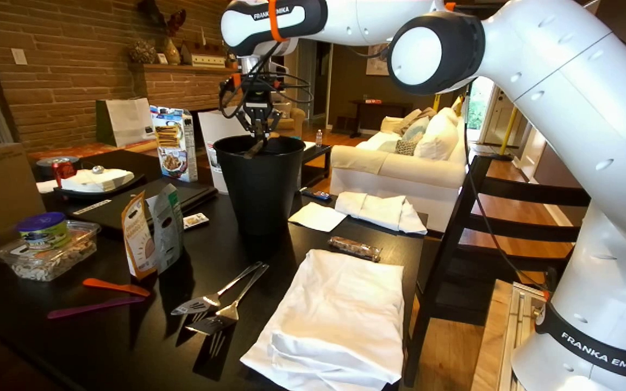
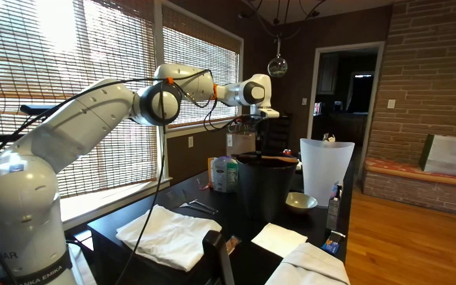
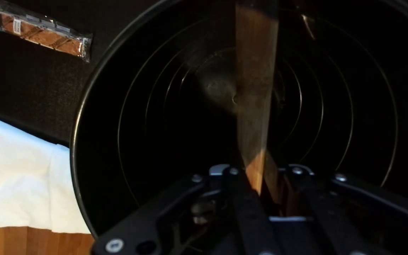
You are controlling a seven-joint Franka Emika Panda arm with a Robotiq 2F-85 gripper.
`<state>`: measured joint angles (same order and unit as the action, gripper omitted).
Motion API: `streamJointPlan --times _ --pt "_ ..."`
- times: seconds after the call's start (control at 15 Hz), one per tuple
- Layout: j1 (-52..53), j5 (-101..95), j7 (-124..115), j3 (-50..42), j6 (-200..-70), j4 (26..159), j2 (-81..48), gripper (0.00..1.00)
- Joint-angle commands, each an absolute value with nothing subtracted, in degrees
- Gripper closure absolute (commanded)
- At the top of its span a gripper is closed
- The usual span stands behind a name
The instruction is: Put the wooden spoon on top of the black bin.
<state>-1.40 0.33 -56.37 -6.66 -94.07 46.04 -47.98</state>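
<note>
Claw [image 3: 261,171] nearly closed, gripping wooden spoon [image 3: 255,88] over mouth of black bin [image 1: 258,195]; cannot tell whether spoon touches bin.

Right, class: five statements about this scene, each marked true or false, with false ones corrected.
1. The gripper holds the wooden spoon at the mouth of the black bin. True.
2. The black bin lies on its side. False: it stands upright.
3. The wrist view shows a wrapped bar outside the black bin. True.
4. The bowl is in the black bin. False: the bowl sits on the table.
5. An orange utensil lies beside a purple utensil. True.
</note>
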Motion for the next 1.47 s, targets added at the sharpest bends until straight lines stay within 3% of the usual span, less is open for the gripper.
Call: streamJointPlan --times 0.0,1.4 --pt "-2.1 1.1 -58.0 -6.7 -93.2 41.4 -50.7 0.95" --pt "-2.5 1.2 -60.5 -6.3 -91.9 36.2 -54.3 0.95"
